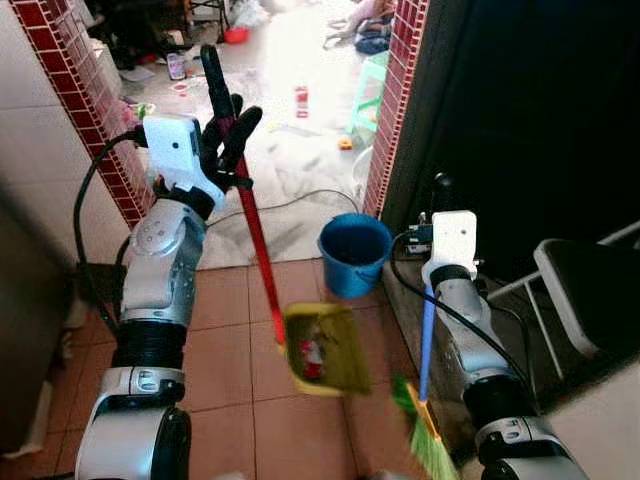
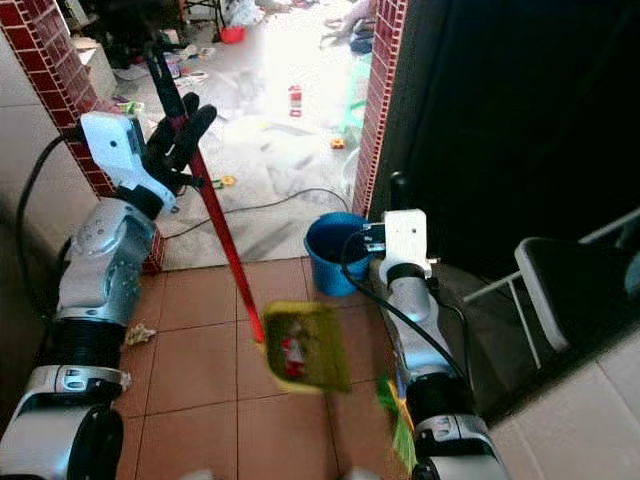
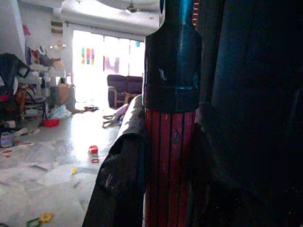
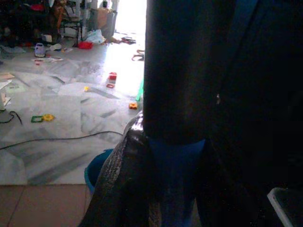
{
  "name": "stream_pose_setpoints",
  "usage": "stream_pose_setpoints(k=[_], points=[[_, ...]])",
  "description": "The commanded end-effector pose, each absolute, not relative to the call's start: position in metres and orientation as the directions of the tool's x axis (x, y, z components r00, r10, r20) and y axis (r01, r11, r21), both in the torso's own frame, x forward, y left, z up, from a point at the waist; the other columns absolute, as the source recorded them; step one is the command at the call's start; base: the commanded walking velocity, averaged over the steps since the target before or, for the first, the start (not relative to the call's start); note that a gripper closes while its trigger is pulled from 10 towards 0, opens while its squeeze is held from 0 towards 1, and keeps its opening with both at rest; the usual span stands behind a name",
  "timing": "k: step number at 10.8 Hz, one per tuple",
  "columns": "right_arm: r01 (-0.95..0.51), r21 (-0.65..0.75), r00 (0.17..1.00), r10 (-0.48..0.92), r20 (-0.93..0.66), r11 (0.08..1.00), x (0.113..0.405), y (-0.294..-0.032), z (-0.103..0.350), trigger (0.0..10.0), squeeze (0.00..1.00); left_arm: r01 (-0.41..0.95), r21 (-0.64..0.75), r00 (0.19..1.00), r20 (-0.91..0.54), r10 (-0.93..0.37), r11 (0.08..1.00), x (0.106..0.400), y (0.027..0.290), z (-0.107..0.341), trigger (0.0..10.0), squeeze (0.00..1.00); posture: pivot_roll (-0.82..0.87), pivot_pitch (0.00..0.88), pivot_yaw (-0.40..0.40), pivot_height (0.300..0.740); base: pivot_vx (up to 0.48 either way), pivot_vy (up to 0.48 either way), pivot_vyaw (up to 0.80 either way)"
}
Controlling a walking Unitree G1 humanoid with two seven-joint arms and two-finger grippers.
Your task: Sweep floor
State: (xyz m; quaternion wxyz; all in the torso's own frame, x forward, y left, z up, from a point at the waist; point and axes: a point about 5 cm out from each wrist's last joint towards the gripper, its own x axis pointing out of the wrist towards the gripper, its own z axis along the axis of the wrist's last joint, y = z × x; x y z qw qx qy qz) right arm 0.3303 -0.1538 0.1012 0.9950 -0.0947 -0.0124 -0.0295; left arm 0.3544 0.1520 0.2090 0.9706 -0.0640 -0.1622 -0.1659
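— Broom [image 1: 428,420]: where is it?

— Low on the robot's right, green bristles down at the terracotta tile floor [image 1: 225,370], blue handle [image 1: 427,335] rising nearly upright to the right gripper [image 4: 175,156]. In the right wrist view the black fingers [image 4: 118,184] are clamped on either side of that blue shaft, just under its dark upper end.

— And the other arm?

— The left gripper [image 1: 228,125] is raised high and clenched around the dustpan's long red handle [image 1: 257,235], close to its black top grip [image 3: 173,56]. The left wrist view shows the ribbed red shaft pressed between the fingers [image 3: 123,179].

— Where does the dustpan sit?

— The yellow-green pan [image 1: 325,348] hangs at the bottom of the slanting handle, between the two arms, with something red and white lying in it. I cannot tell whether it touches the tiles.

— Anything nearby?

— A blue bucket [image 1: 354,253] stands just beyond the pan, beside a red-tiled pillar [image 1: 395,110]. A second such pillar [image 1: 85,90] is at the left. Between them the tiles give way to a pale marble floor [image 1: 290,150] strewn with small toys, a black cable [image 4: 57,138] across it. A scrap of crumpled litter [image 2: 138,333] lies by the left arm.
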Motion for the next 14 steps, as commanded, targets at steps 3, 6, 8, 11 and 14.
stream_pose_setpoints(k=[3, 6, 8, 11, 14], points=[[0.043, -0.206, 0.996, -0.026, 0.086, 0.978, 0.335, -0.15, 0.114, 10.0, 0.0, 0.294, -0.057, 0.838, 0.495, -0.228, 0.954, 0.355, 0.161, 0.249, 10.0, 0.0, -0.04, 0.0, -0.004, 0.74, 0.425, 0.0, 0.0], [0.044, -0.212, 0.996, -0.026, 0.087, 0.976, 0.335, -0.15, 0.114, 10.0, 0.0, 0.265, -0.054, 0.832, 0.518, -0.2, 0.963, 0.356, 0.164, 0.255, 10.0, 0.0, -0.04, 0.0, -0.005, 0.74, 0.421, 0.0, 0.0], [0.038, -0.218, 0.996, -0.02, 0.087, 0.975, 0.335, -0.149, 0.113, 10.0, 0.0, 0.27, -0.053, 0.819, 0.538, -0.201, 0.961, 0.355, 0.162, 0.261, 10.0, 0.0, -0.04, 0.0, -0.005, 0.74, 0.441, 0.0, 0.0], [0.029, -0.225, 0.997, -0.012, 0.078, 0.974, 0.334, -0.148, 0.11, 10.0, 0.0, 0.268, -0.052, 0.809, 0.555, -0.195, 0.962, 0.355, 0.162, 0.266, 10.0, 0.0, -0.03, 0.0, -0.008, 0.74, 0.466, 0.0, 0.0], [0.027, -0.234, 0.997, -0.01, 0.074, 0.972, 0.333, -0.149, 0.108, 10.0, 0.0, 0.244, -0.044, 0.81, 0.559, -0.179, 0.969, 0.356, 0.165, 0.268, 10.0, 0.0, -0.03, 0.0, -0.008, 0.74, 0.469, 0.0, 0.0]])
